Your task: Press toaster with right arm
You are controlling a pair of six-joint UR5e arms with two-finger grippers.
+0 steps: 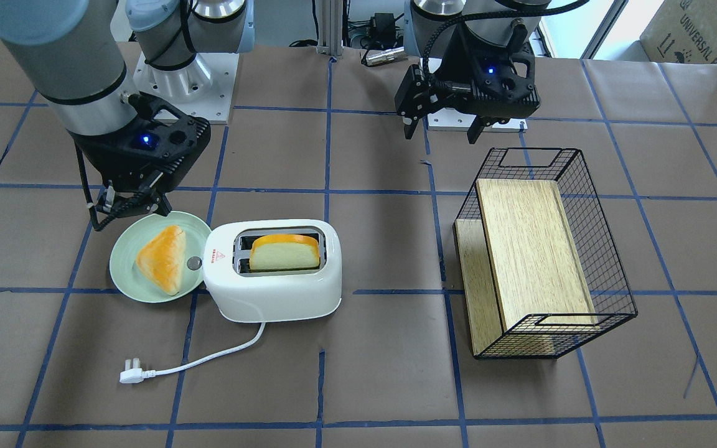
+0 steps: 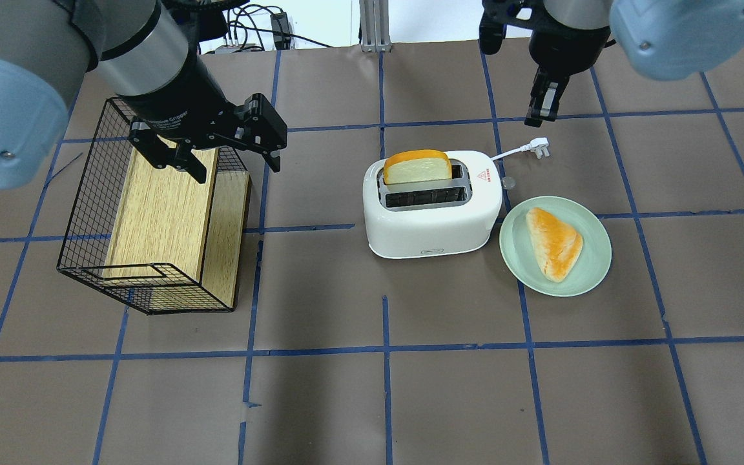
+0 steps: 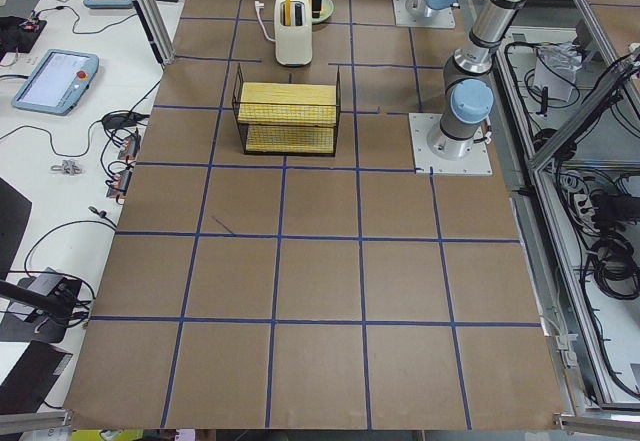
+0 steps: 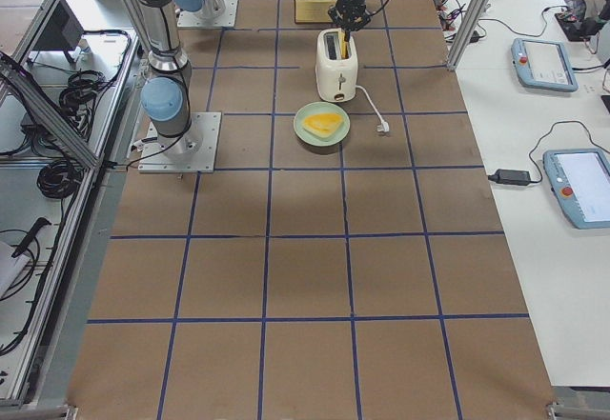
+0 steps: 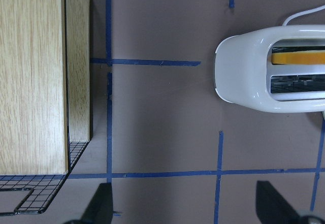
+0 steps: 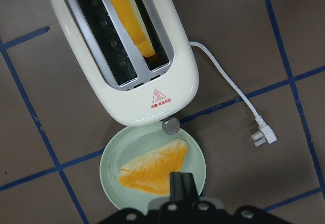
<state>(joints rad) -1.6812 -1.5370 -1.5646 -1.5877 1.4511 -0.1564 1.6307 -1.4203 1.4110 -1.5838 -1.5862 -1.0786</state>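
we see the toaster [image 1: 271, 274] mid-left, long axis left-right, knob [image 1: 194, 263] end pointing left at the plate [image 1: 123, 278], basket [image 1: 604, 261] well apart rightward. the right gripper [image 1: 127, 202], pinched closed and empty, hangs over the plate's upper-left rim.

toaster [image 5: 244, 76]: right end cut by right edge, left wrist view
wire basket [image 5: 78, 153]: cut by left and top edges there
right gripper [image 6: 180, 182]: mostly below bottom edge, right wrist view

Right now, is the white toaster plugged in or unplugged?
Unplugged. The white rounded plastic toaster has its white plug lying loose on the brown paper-covered table, in no socket.
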